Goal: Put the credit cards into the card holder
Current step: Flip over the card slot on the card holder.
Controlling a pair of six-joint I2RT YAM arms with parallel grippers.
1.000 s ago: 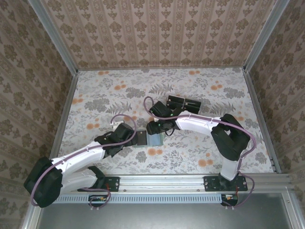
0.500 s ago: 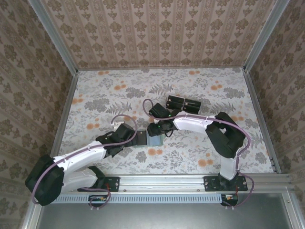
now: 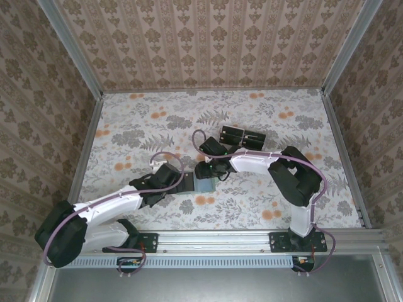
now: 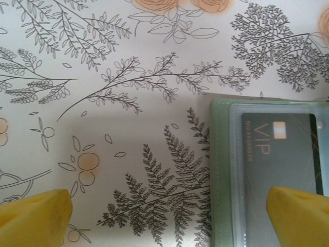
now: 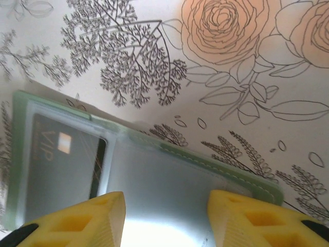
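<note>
As the right arm [image 3: 296,179] lowers its gripper, the card holder [image 3: 204,187] stays put.

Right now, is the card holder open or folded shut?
Open: card holder lies spread flat, both panels showing, a black VIP card in one.

The flower-patterned table [image 3: 126,126] carries the open green card holder [image 3: 203,185] and, farther back, black credit cards [image 3: 243,136].

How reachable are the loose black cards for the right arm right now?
Likely yes: the cards lie on bare table just beyond the right gripper, with nothing between them.
</note>
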